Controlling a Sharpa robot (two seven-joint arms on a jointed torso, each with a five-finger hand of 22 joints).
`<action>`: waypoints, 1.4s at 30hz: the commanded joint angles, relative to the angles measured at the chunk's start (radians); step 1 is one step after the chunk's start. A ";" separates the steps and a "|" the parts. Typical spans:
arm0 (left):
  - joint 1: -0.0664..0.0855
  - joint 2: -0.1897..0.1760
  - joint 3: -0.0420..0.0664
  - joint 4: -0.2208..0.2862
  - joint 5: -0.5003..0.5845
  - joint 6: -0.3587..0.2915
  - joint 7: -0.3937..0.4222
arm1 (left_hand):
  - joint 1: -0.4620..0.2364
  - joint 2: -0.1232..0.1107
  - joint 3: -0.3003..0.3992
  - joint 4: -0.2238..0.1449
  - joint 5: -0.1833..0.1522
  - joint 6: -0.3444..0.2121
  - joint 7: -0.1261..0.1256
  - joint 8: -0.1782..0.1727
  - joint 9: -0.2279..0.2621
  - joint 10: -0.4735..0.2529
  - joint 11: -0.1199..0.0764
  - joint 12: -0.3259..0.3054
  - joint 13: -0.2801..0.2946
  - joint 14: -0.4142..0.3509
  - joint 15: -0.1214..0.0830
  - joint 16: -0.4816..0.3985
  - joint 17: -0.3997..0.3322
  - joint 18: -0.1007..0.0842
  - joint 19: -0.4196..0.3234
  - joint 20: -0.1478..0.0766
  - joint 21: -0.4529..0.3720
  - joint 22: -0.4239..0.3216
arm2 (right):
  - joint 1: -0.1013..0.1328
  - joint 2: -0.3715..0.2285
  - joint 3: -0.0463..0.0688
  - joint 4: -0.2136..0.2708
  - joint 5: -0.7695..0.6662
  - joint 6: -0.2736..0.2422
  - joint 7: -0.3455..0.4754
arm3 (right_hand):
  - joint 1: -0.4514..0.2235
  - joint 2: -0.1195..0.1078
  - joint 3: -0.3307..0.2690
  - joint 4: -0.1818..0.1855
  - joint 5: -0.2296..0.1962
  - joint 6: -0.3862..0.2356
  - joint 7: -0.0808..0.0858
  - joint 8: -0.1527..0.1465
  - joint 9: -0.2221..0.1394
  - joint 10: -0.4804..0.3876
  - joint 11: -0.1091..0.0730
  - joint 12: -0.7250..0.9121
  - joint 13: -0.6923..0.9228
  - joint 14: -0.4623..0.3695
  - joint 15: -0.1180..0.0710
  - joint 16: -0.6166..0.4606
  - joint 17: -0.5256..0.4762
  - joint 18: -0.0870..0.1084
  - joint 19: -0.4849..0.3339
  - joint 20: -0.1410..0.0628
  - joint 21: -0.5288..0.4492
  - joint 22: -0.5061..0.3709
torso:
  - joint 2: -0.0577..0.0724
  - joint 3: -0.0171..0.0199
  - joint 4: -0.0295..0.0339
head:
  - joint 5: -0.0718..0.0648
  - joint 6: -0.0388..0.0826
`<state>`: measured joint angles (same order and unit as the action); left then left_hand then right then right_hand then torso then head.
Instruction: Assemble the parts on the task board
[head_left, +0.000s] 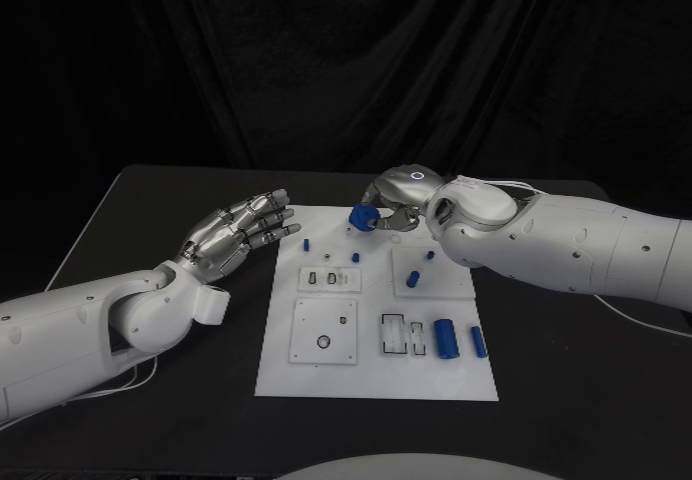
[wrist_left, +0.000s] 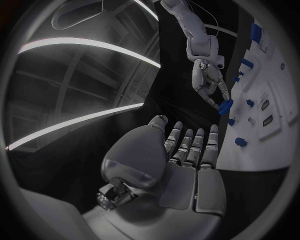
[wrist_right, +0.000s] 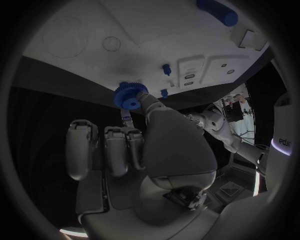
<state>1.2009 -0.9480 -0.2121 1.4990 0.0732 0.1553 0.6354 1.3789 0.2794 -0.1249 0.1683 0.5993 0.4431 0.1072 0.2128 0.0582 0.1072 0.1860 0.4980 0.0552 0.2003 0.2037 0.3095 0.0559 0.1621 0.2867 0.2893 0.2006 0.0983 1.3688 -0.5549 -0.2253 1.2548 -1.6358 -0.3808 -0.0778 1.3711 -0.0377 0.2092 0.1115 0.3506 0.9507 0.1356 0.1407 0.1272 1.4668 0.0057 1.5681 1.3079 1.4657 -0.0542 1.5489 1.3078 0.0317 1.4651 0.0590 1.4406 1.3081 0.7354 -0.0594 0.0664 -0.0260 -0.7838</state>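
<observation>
Head view: from above, facing down and forward onto the flat white rectangular task board (head_left: 378, 370) on the matte black table (head_left: 144, 230), at middle range. Left wrist view: from behind the silver many-fingered left hand (wrist_left: 187, 150), facing across the table, board (wrist_left: 275, 145) at the side. Right wrist view: from behind the silver many-fingered right hand (wrist_right: 134, 145), very near the board (wrist_right: 94, 40). Shared by all three: the board's far end with the small blue toothed gear (head_left: 364, 217) (wrist_left: 225, 105) (wrist_right: 130, 95)
</observation>
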 joint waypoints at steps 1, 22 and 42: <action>-0.001 0.003 0.001 0.000 0.000 0.013 0.010 | -0.003 0.007 0.007 -0.002 0.007 -0.008 0.000 -0.003 -0.001 -0.005 -0.001 -0.004 -0.001 -0.007 0.002 0.003 -0.001 -0.009 -0.001 0.001 0.003 -0.002 | -0.004 0.011 0.001 -0.011 -0.005 0.028 0.006 | -0.009 0.004 -0.001 0.007 -0.006 0.034 -0.044 0.091 0.162 0.103 0.008 0.002 0.262 0.099 0.004 0.000 0.245 0.003 0.036 0.000 -0.002 0.209 | 0.000 0.0010 -0.0006 | 0.002 -0.001; -0.001 0.011 0.001 -0.003 0.000 0.015 0.007 | -0.003 0.007 0.007 -0.002 0.007 -0.008 0.000 -0.003 -0.001 -0.005 -0.001 -0.004 -0.001 -0.007 0.002 0.003 -0.001 -0.009 -0.001 0.001 0.003 -0.002 | -0.023 0.074 0.002 -0.065 -0.005 0.060 0.002 | -0.015 0.003 0.002 0.010 -0.030 0.016 -0.041 0.081 0.165 0.098 0.008 -0.001 0.256 0.097 0.005 -0.005 0.240 0.005 0.032 0.002 -0.010 0.207 | 0.001 0.0014 -0.0014 | 0.000 -0.006; -0.001 0.015 0.001 -0.006 0.000 0.016 0.003 | -0.003 0.007 0.007 -0.002 0.007 -0.008 0.000 -0.003 -0.001 -0.005 -0.001 -0.004 -0.001 -0.007 0.002 0.003 -0.001 -0.009 -0.001 0.001 0.003 -0.002 | -0.033 0.128 0.004 -0.115 -0.005 0.127 -0.018 | -0.018 -0.008 0.026 0.013 -0.085 -0.121 -0.034 -0.031 0.127 0.052 0.002 -0.029 0.202 0.087 0.001 -0.032 0.220 0.015 0.008 0.000 -0.058 0.193 | 0.003 0.0009 -0.0006 | -0.003 -0.011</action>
<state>1.2009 -0.9350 -0.2121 1.4925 0.0732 0.1584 0.6307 1.3789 0.2794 -0.1221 0.1655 0.5993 0.4431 0.1072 0.2129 0.0582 0.1072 0.1860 0.4981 0.0552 0.2004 0.2037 0.3095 0.0559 0.1621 0.2867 0.2893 0.2006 0.0976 1.3382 -0.4284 -0.2223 1.1418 -1.6358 -0.2811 -0.0800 1.3633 -0.0339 0.2325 0.1241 0.2717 0.8409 0.1017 0.1205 0.2613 1.4667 0.0056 1.5460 1.3079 1.4656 -0.0542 1.5216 1.3075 0.0315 1.4651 0.0590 1.3883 1.3075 0.7385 -0.0582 0.0652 -0.0287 -0.7943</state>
